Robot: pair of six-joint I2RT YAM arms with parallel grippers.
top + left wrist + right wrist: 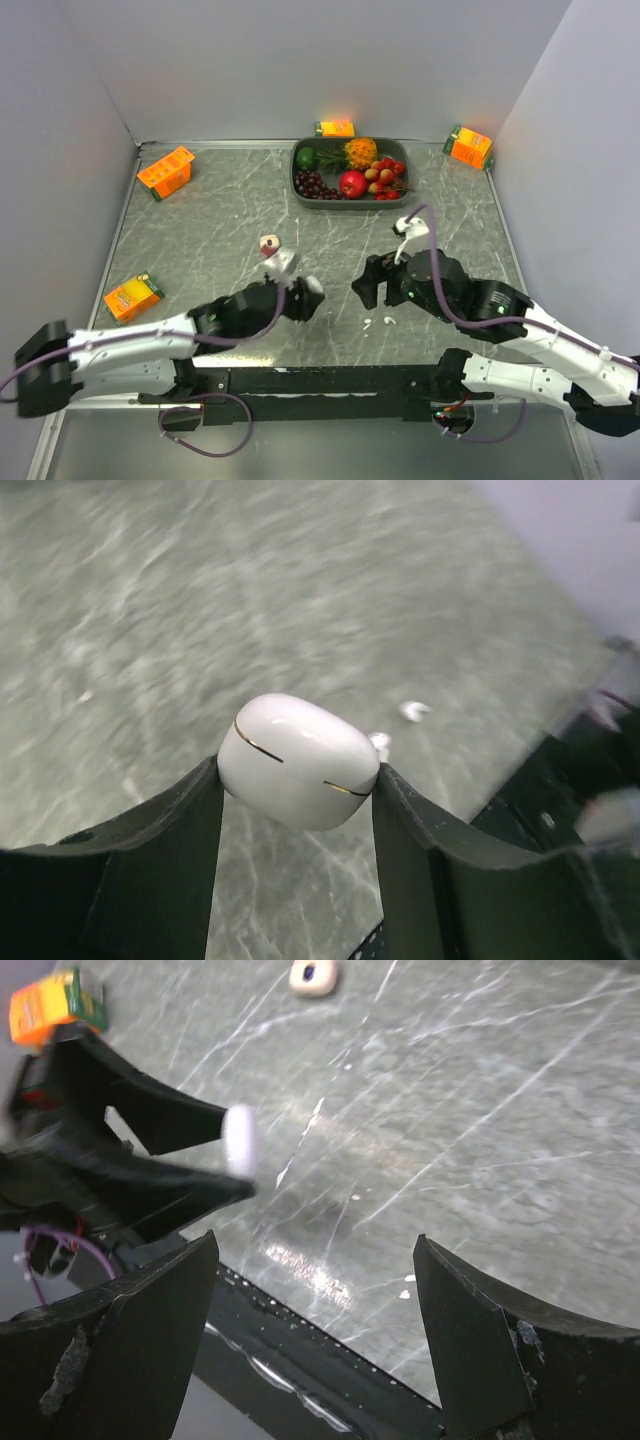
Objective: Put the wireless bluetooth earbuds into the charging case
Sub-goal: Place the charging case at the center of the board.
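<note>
My left gripper (pixel 308 296) is shut on the charging case (pixel 298 760), a glossy white rounded case with a thin gold seam and its lid closed. It holds the case well above the table, and the case also shows in the top view (pixel 314 287) and as a white blur in the right wrist view (pixel 239 1140). Two tiny white earbuds (pixel 367 324) (pixel 388 321) lie on the table near its front edge. They also show in the left wrist view (pixel 413 711) (pixel 380 742) and the right wrist view (pixel 410 1278). My right gripper (pixel 375 296) is open and empty, above and just behind the earbuds.
A small beige cube-like piece (pixel 268 243) lies behind the left gripper. A dark tray (pixel 300 185) of fruit stands at the back centre. Orange juice cartons sit at the back left (pixel 166 171), front left (pixel 132 297), back centre (pixel 335 128) and back right (pixel 468 147).
</note>
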